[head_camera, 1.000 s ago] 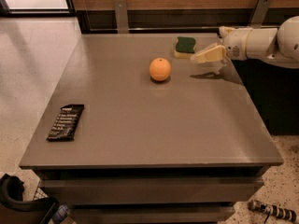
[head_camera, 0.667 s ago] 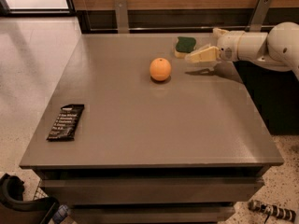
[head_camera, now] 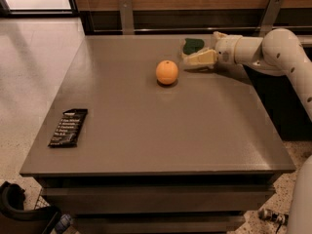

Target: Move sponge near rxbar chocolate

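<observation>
The sponge (head_camera: 193, 45), dark green on top, lies at the far right of the grey table (head_camera: 161, 130). My gripper (head_camera: 192, 53) reaches in from the right at table height. It is open, with its near cream finger (head_camera: 201, 59) just in front of the sponge, and it holds nothing. The rxbar chocolate (head_camera: 68, 127), a long black bar with white lettering, lies flat near the table's front left edge, far from the sponge and the gripper.
An orange (head_camera: 167, 72) sits on the table just left of the gripper, between the sponge and the bar. The white arm (head_camera: 273, 48) comes in over the right edge. A wood-panelled wall with metal brackets (head_camera: 126, 13) runs behind the table.
The gripper has moved left and a little toward the back, closing in on the sponge. The sponge, orange and bar have not moved.
</observation>
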`<state>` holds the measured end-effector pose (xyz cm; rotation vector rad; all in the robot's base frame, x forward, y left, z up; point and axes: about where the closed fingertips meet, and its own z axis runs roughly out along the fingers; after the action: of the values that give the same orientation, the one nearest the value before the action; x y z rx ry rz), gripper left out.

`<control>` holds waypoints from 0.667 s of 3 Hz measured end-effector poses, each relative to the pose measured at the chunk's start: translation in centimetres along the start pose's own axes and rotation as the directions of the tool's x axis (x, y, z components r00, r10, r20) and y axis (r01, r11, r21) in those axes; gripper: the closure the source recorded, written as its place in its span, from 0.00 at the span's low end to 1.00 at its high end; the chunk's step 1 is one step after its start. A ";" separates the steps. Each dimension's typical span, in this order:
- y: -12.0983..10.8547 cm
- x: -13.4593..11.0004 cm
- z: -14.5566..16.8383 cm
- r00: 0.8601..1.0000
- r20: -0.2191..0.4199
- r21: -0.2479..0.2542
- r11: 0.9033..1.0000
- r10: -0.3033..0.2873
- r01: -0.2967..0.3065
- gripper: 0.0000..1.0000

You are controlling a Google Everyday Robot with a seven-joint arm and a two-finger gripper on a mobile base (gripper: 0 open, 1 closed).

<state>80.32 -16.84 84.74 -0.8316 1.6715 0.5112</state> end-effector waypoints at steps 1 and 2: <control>-0.9 1.0 1.0 0.999 0.002 0.019 0.999 0.033 -0.033 0.00; -1.3 1.6 2.2 0.998 -0.003 0.022 0.998 0.055 -0.055 0.25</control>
<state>82.53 -16.56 82.74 -0.7729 1.7047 0.5282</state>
